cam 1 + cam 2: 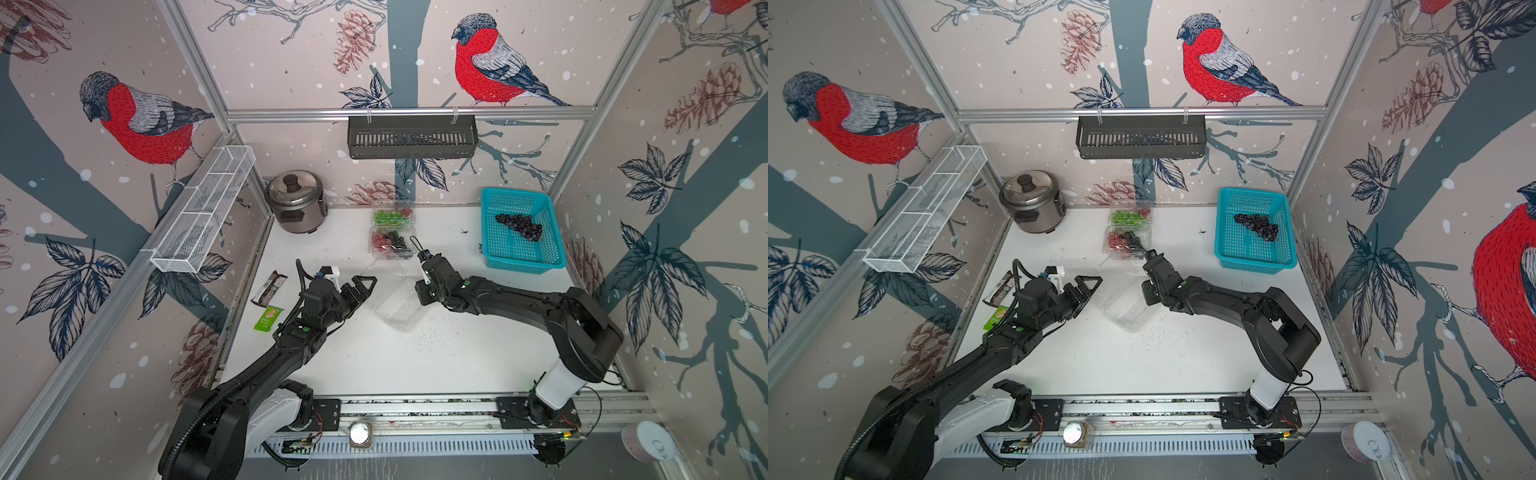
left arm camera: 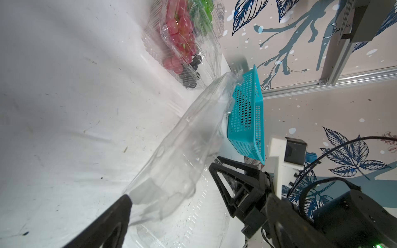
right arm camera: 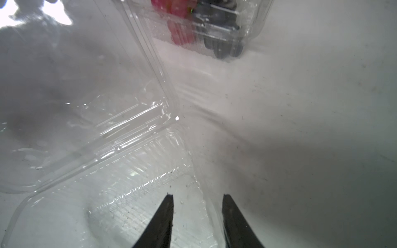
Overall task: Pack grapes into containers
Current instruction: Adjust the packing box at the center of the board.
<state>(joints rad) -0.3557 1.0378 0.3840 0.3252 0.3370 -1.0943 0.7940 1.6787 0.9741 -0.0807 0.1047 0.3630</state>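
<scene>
The left gripper [image 2: 169,183] is spread wide. The raised, tilted lid [image 2: 193,133] of the empty container [image 1: 398,308] stands in the gap between its fingers [image 2: 123,206]. The lid's lower edge meets the tip of one finger, and the fingers do not close on it.

The right gripper [image 3: 197,196] faces the same container from the opposite side. Its jaws are partly apart and straddle the side wall of the base [image 3: 129,204]. The thin rim runs close by one finger, and bare container floor shows between the rim and the other finger, so no pinch shows. The base lies flat on the white table [image 1: 415,365].

Just beyond the right gripper's fingertips sits a second container [image 1: 390,253], holding red grapes [image 1: 379,240] beside dark grapes [image 1: 397,242]. Touching its far side, farther from both grippers, a third container [image 1: 395,208] holds green grapes [image 1: 384,216] with a few red ones.

Well off to the right gripper's outer side stands a turquoise basket [image 1: 525,259], with a black bunch [image 1: 520,226] lying in its far half.

On the left gripper's outer side, behind its fingertips, a dark snack bar [image 1: 269,288] and a green packet [image 1: 268,318] lie on the table near each other. Farther ahead on that same side, by the back wall, a steel rice cooker [image 1: 295,203] stands with its lid on.
</scene>
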